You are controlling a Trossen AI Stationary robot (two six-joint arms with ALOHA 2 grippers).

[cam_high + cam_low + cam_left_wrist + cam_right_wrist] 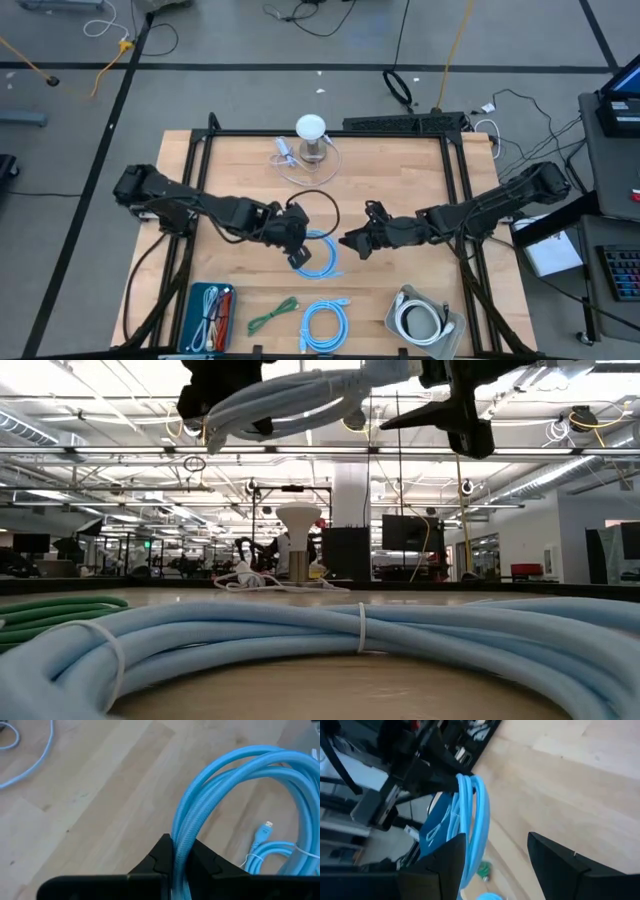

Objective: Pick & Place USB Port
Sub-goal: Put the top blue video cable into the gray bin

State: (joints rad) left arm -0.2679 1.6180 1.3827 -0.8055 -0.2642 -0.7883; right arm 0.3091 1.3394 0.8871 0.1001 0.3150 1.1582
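A light blue coiled USB cable point(322, 256) hangs in the air over the middle of the table, with my left gripper point(296, 236) shut on it. The left wrist view shows the coil point(235, 775) and a plug of another coil on the table below. My right gripper point(352, 243) stands open just to the right of the coil, pointing toward it. In the right wrist view the coil point(472, 815) hangs close to one of the open fingers point(452, 852); I cannot tell whether they touch. In the low view both grippers and the coil point(300, 395) sit high above the table. My left gripper pinches several strands of the coil's loop point(181, 832) between its two fingers. The fingers slant downward from the table's left side. The coil hangs off the fingertips, lifted clear of the table.
A second light blue coil point(325, 325) and a green cable point(272, 316) lie near the front edge. A blue tray of cables point(195, 300) sits at the front left, a grey tray point(452, 340) holding a white cable at the front right. A white stand point(311, 135) with a white cable is at the back.
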